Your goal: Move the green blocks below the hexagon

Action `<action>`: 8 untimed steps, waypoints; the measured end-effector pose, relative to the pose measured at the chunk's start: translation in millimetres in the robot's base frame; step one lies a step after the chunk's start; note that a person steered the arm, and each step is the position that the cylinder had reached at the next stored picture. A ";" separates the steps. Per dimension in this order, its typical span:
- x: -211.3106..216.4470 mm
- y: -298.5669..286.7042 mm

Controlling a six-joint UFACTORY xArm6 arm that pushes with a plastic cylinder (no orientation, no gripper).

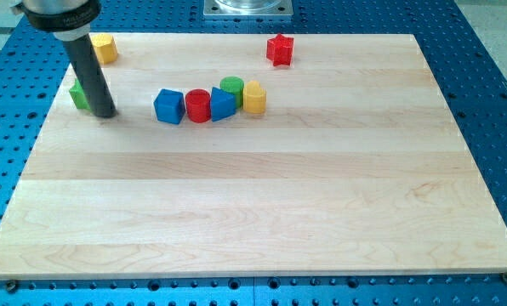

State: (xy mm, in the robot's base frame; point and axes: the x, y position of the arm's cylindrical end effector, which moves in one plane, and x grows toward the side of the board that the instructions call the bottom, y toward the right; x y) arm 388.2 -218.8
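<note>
The end effector is a bare rod holding nothing; my tip (105,113) seems to touch the half-hidden green block (78,95). Nudge it gently, staying below the yellow hexagon (105,48).

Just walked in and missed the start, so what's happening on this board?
A robot arm is pushing blocks around with its rod. My tip sits against a green block near the board's left edge, just below the yellow hexagon. A second green block is in the middle cluster with the blue cube, red cylinder, blue wedge and yellow block. A red star lies up top.
</note>
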 end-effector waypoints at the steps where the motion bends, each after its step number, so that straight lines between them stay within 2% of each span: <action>1: 18.3 -9.3; 2: 6.5 -36.1; 3: -14.1 -34.8; 5: -41.7 38.0; 6: -49.0 10.1; 7: -29.4 -15.9; 8: -33.0 -37.2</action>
State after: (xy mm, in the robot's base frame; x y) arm 355.2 -256.0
